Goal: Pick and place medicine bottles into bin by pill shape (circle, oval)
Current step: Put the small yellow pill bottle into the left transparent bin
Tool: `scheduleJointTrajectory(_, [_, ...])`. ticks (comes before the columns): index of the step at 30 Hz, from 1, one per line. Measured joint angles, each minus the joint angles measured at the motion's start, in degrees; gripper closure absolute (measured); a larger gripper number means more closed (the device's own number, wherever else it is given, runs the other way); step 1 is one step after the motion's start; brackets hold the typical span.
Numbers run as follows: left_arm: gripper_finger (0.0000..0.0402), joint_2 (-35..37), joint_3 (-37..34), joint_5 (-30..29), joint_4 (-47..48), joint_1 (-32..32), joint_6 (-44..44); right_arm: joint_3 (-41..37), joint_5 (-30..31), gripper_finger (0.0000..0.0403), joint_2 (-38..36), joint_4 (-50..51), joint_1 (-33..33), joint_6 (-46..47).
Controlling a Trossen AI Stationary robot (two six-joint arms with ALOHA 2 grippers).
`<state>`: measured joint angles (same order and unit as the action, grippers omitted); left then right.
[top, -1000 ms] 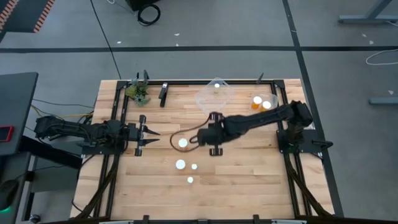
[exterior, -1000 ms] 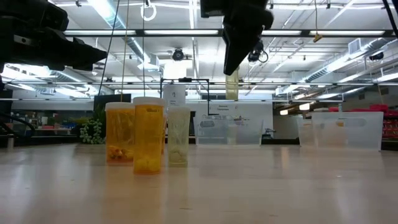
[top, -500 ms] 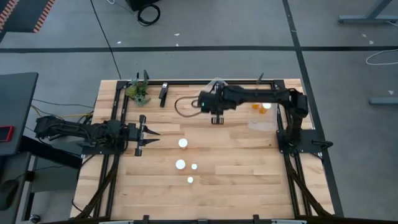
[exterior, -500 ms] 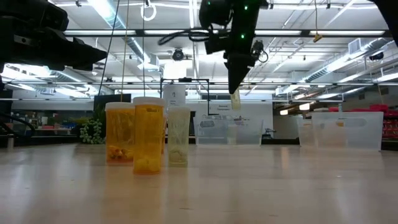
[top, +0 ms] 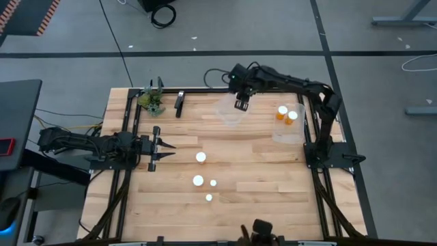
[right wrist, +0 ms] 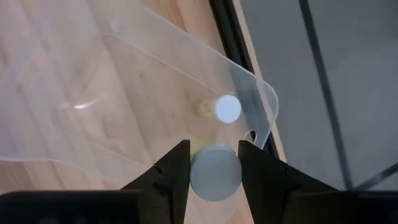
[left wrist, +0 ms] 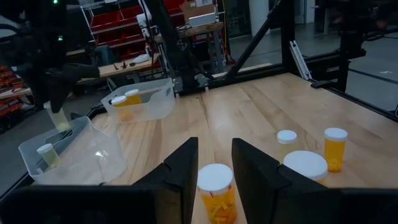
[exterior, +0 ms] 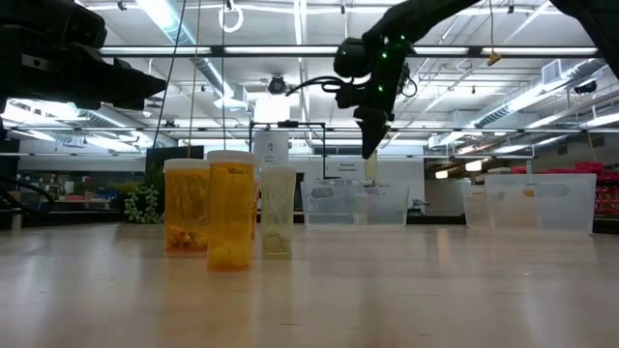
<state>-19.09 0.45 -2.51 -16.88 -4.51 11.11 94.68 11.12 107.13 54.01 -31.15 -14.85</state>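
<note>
I see one capped bottle (right wrist: 227, 108) already in the clear bin (top: 231, 109) as my right gripper (right wrist: 214, 163) hovers above it, fingers pinching a white-capped bottle (right wrist: 215, 172).

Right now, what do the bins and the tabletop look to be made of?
The near bin and the far bin look like clear, glossy plastic: the wood and the bottles inside show through their walls. The tabletop looks like pale butcher-block wood with a smooth finish: jointed strips and grain show.
</note>
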Motion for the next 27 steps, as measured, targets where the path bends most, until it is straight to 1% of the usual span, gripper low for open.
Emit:
scheduleJointTrajectory(4, [0.0294, 0.0, 0.0, -0.02, 0.0, 0.0, 0.0, -2.78, -2.18, 0.0267, 0.01, -0.92, -2.1, -0.25])
scheduleJointTrajectory(9, [0.0294, -0.01, 0.0, 0.0, 0.0, 0.0, 0.0, -7.84, -3.0, 0.0267, 0.03, -6.3, -3.08, -1.33])
scheduleJointTrajectory(11, [0.0294, 0.0, 0.0, -0.02, 0.0, 0.0, 0.0, -10.01, -3.4, 0.0267, 0.03, -10.19, -3.38, -1.73])
scheduleJointTrajectory(16, [0.0294, -0.02, 0.0, -0.01, 0.0, 0.0, 0.0, -13.7, -4.18, 0.0267, 0.05, -13.78, -4.31, -2.11])
scheduleJointTrajectory(27, [0.0294, -0.02, -0.02, -0.01, 0.0, 0.0, 0.0, -17.58, -5.08, 0.0267, 0.07, -15.55, -4.93, -1.12])
